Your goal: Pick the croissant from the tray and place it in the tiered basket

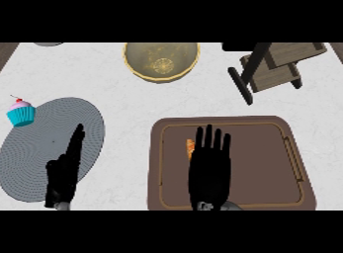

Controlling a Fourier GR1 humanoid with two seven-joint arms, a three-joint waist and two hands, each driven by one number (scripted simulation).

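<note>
White counter [130, 99], right hand [209, 170] over croissant [191, 147], tray [269, 192]

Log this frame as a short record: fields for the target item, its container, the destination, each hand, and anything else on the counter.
target: croissant, only a sliver shows beside the right hand
container: brown tray, front right of the counter
destination: tiered basket, back right, nothing visible in it
right hand: open, fingers straight, over the tray and covering most of the croissant
left hand: open, over the grey placemat
other items: cupcake at the placemat's far left edge; bowl at back centre
task state: croissant not yet lifted
</note>
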